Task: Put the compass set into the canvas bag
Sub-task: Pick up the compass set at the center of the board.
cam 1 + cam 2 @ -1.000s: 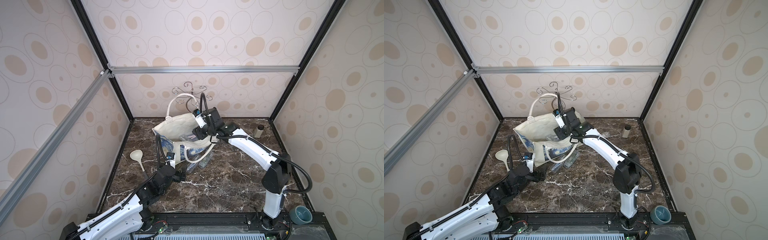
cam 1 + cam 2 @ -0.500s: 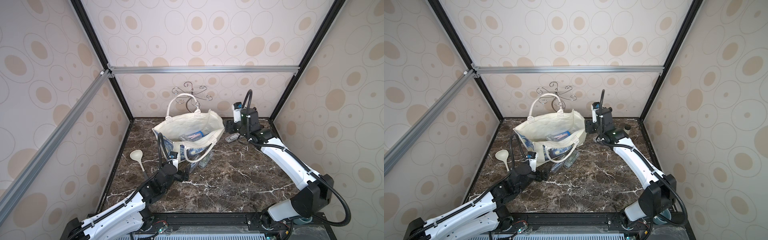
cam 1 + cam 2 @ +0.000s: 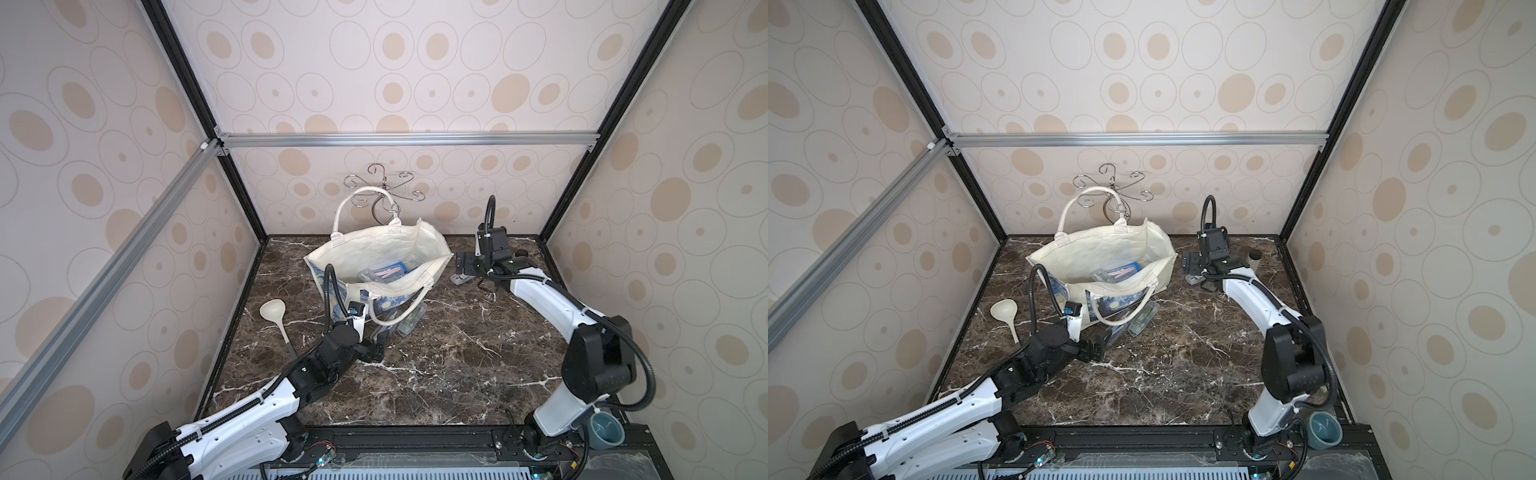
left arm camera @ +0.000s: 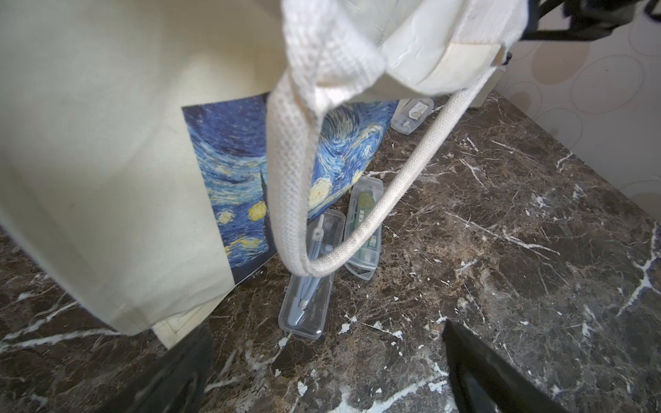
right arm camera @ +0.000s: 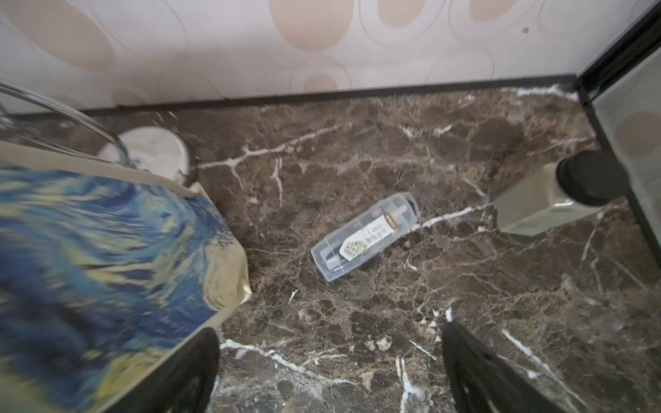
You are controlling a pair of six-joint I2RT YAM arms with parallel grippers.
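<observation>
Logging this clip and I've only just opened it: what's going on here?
Two robot arms are packing clear cases into the canvas bag, standing open on the marble table. A packed case lies inside it. The left pincer is open and empty, low in front of the bag, facing a compass case and a green-label case under the drooping handle. The right pincer, also open and empty, hangs above a white-label case on the table beside the bag.

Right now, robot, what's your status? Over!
Left pincer open, empty. Right pincer open, empty. Compass set on marble tabletop, outside canvas bag. Bag handle draped across it.
</observation>
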